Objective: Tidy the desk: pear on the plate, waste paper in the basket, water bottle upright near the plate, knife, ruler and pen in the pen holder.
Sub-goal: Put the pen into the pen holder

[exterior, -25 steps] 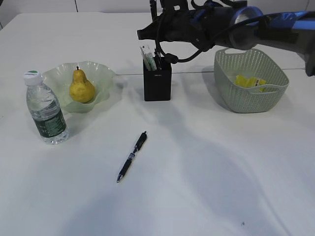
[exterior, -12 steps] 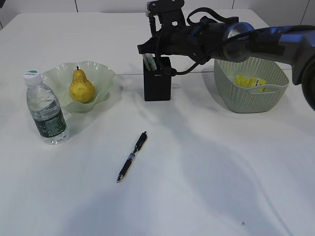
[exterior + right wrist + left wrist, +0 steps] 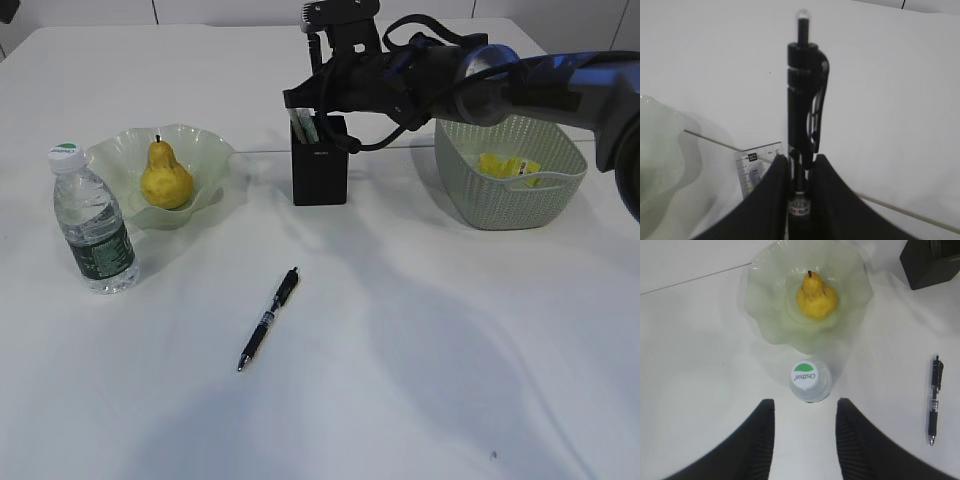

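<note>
My right gripper is shut on a black pen, held upright just above the black pen holder. The transparent ruler stands in the holder. A second black pen lies on the table. The yellow pear sits on the pale-green plate. The water bottle stands upright beside the plate. My left gripper is open and empty, above and just short of the bottle. I cannot make out the knife.
The grey-green basket stands at the right with yellow waste paper in it. The right arm reaches across from the right, over the basket's back rim. The pen holder's corner shows in the left wrist view.
My right gripper has moved down and slightly right with the pen, closing on the top of the pen holder. Nothing else on the table has moved.
</note>
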`<state>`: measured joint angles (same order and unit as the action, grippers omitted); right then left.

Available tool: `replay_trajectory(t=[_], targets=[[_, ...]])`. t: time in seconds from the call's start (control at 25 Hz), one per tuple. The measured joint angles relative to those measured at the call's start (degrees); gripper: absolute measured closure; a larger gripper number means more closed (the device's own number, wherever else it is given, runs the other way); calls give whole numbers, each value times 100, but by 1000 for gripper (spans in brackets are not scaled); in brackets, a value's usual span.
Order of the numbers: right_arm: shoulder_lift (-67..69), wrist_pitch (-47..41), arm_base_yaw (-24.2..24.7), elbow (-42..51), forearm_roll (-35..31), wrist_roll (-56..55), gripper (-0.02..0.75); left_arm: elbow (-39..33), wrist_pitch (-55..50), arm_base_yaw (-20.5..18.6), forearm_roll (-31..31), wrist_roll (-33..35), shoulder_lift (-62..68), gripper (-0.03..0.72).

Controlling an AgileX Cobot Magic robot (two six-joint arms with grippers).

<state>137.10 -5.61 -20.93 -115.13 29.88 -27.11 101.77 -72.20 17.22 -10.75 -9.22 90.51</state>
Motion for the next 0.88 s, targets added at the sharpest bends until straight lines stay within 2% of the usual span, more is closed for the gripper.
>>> replay_trajectory(t=[0.36, 0.6, 0.88], targets=[[0, -179, 0, 0, 0, -196, 486, 0, 0, 0, 0, 0, 0, 403], [0, -347, 0, 0, -11, -365, 472, 0, 0, 0, 0, 0, 0, 403], [-304, -1143, 0, 0, -82, -536, 471, 0, 0, 0, 0, 0, 3, 403]])
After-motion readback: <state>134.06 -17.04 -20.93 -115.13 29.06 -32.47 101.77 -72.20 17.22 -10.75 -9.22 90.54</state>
